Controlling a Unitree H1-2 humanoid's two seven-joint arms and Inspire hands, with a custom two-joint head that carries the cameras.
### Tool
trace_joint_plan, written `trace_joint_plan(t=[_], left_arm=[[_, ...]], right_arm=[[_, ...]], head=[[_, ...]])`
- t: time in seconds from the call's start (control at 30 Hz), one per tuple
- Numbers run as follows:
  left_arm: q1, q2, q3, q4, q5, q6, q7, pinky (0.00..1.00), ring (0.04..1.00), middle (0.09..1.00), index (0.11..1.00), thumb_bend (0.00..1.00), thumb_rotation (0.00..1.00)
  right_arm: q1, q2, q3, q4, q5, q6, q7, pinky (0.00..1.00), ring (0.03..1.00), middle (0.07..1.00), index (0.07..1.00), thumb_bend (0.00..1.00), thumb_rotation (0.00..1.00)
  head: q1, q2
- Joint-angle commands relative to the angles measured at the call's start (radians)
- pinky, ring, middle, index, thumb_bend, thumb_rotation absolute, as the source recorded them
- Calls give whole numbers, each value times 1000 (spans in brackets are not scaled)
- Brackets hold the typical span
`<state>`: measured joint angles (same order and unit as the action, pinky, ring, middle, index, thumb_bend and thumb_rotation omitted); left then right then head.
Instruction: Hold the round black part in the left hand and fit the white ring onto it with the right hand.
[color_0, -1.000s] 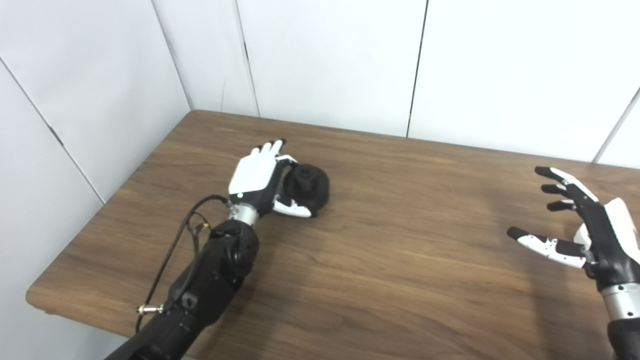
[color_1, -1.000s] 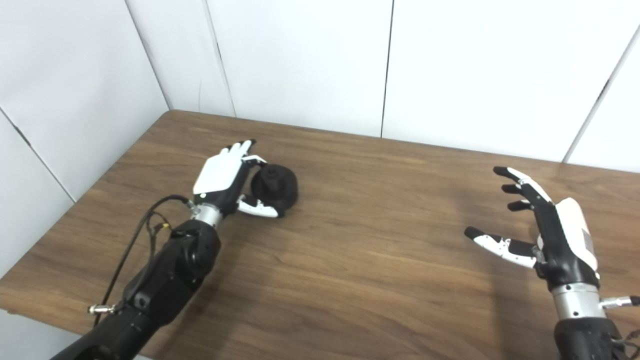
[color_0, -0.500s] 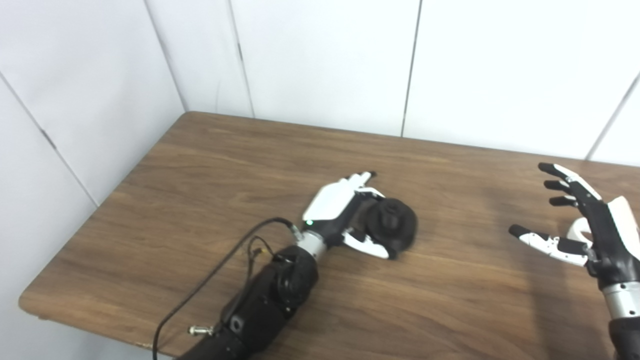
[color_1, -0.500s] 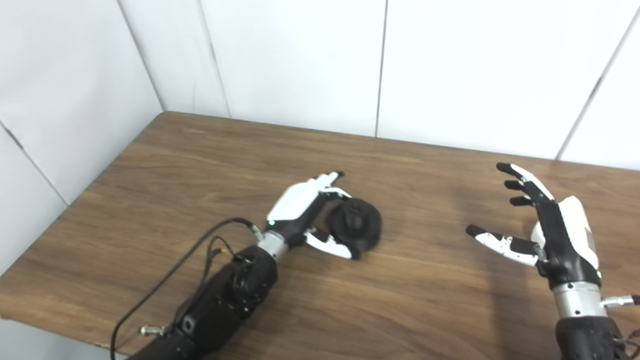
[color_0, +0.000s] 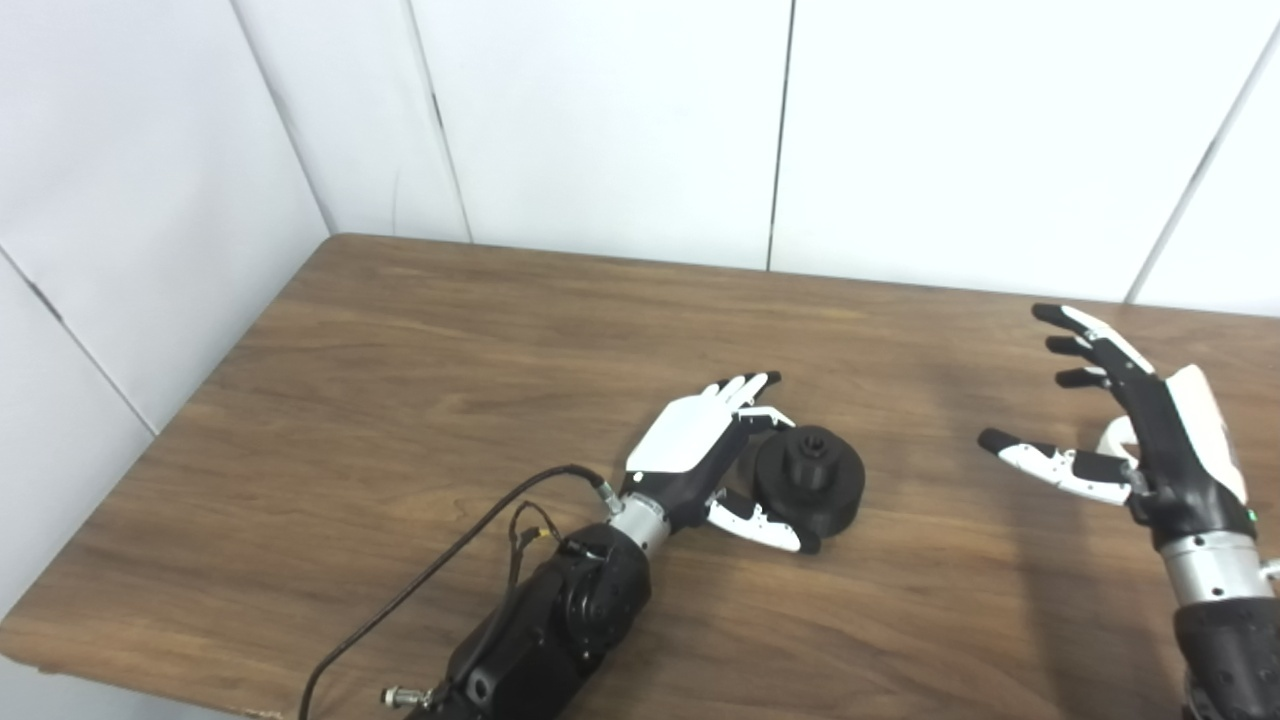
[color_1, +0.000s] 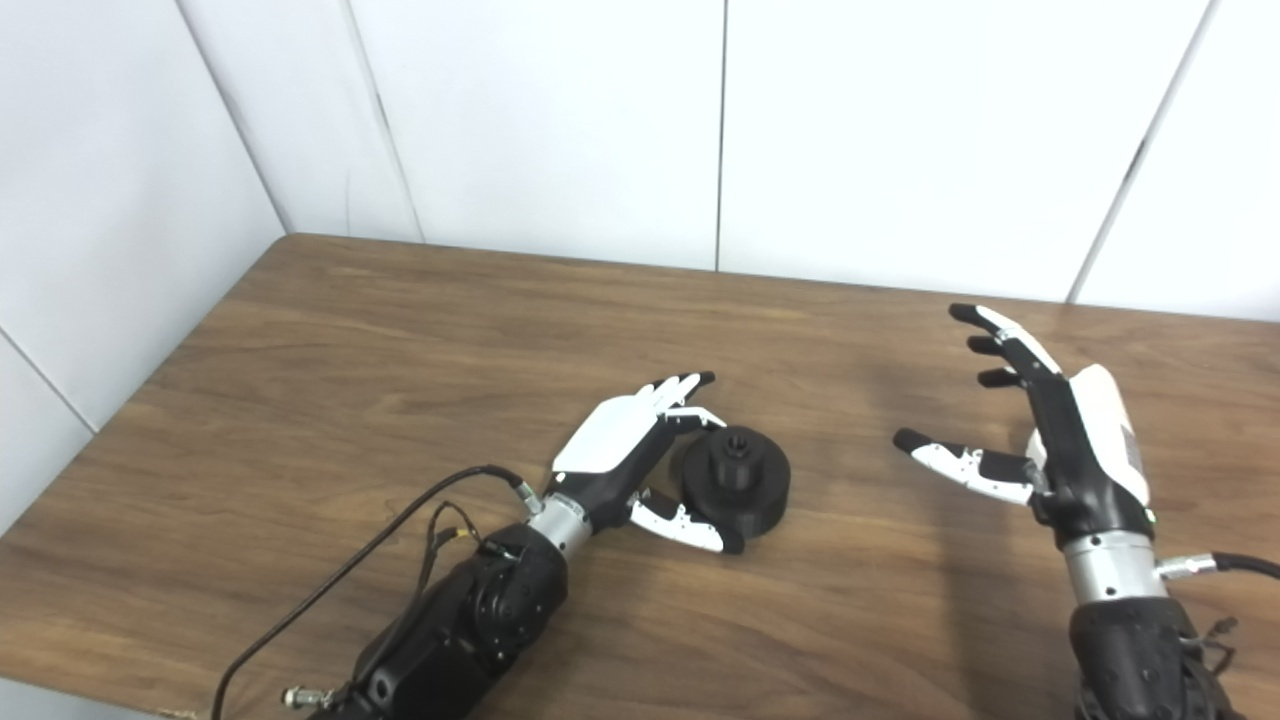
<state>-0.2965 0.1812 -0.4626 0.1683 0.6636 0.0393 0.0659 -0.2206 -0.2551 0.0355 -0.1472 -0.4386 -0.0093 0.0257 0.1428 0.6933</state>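
Note:
The round black part (color_0: 810, 482) sits flat on the wooden table (color_0: 400, 380), its raised hub pointing up. My left hand (color_0: 695, 450) lies against its left side with the fingers stretched out along it and the thumb reaching across its front; the hand is part shut, holding it between thumb and index finger. My right hand (color_0: 1150, 430) hovers over the right side of the table, open, with its fingers spread. A curved bit of the white ring (color_0: 1112, 433) shows just behind that palm; most of the ring is hidden.
A black cable (color_0: 450, 560) loops off my left forearm above the table's near left part. White wall panels (color_0: 600, 120) close the back and left sides. The near table edge runs along the bottom left.
My left hand has slid the black part from the back left toward the table's middle, and the part still sits flat. The camera has shifted too. The right hand has hardly moved.

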Motion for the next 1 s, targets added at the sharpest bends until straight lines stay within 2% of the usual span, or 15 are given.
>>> trace_joint_plan(t=[0.0,0.13,0.3,0.37,0.4,0.47,0.67,0.97], left_arm=[[30,3,-41,-2,30,5,-70,1000,1000,1000,655,969,360],[34,10,-47,-5,23,-7,-73,1000,1000,1000,657,962,356],[40,44,-32,-13,11,-23,-78,1000,1000,1000,661,957,369],[44,62,-18,-13,-9,-39,-80,1000,1000,1000,659,961,351],[45,70,-12,-11,-17,-51,-79,1000,1000,1000,659,961,344],[45,83,2,-1,-35,-75,-80,1000,1000,1000,659,959,332],[29,103,17,54,-38,-133,-68,1000,1000,1000,665,960,359],[17,103,30,59,-42,-140,-90,1000,1000,1000,670,952,364]], right_arm=[[-33,2,-4,-39,-10,-9,-18,702,815,872,834,665,203],[-32,4,5,-42,-42,-4,-22,687,803,871,837,664,244],[-34,31,23,-39,-73,-9,-34,675,802,868,834,674,265],[-35,41,32,-33,-87,-13,-41,665,805,872,842,666,285],[-34,44,34,-35,-98,-7,-43,667,806,873,843,666,293],[-33,47,36,-33,-113,1,-48,698,818,881,849,666,318],[-25,38,12,-32,-127,13,-60,712,830,891,852,662,312],[-23,31,2,-36,-134,21,-70,690,818,885,845,664,268]], head=[[-21,5],[-51,8],[-310,-12],[-377,-26],[-377,-26],[-432,-40],[-472,-54],[-486,-62]])
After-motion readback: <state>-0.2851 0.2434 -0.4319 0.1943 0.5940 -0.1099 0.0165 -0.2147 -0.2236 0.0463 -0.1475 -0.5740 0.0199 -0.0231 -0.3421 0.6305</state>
